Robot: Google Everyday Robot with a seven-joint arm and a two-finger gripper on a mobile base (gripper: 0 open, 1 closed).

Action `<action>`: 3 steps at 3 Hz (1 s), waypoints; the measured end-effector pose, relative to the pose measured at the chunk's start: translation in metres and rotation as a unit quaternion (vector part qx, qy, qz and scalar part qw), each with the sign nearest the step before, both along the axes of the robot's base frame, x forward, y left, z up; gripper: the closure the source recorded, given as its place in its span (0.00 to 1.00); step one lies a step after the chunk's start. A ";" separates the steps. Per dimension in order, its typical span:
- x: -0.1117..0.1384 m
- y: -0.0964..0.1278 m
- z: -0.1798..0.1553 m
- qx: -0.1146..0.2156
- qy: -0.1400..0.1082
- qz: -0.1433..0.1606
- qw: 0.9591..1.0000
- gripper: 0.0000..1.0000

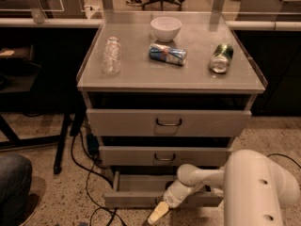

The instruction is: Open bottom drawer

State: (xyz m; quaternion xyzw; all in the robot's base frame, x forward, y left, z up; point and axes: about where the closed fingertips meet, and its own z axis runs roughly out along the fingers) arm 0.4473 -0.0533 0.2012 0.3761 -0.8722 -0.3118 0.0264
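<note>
A grey metal cabinet has three drawers. The bottom drawer (136,197) is the lowest one and stands pulled out, its grey tray interior showing. Its handle is hidden behind my arm. My white arm reaches from the lower right to the middle of that drawer's front. My gripper (159,212) sits just in front of and below the drawer's front edge, with a pale fingertip (156,214) pointing down and left toward the floor. The middle drawer (164,156) and the top drawer (168,122) each show a dark wire handle and stand slightly out.
On the cabinet top (141,76) lie a clear plastic bottle (111,55), a white bowl (165,28), a blue can on its side (167,53) and a green can (221,58). Black cables (89,173) trail on the speckled floor at left. A person's knee (11,182) shows at bottom left.
</note>
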 end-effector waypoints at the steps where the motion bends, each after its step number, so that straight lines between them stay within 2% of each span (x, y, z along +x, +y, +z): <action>1: -0.014 0.005 0.005 0.010 0.008 0.006 1.000 0.00; 3: -0.021 0.008 0.007 0.013 0.020 0.011 1.000 0.00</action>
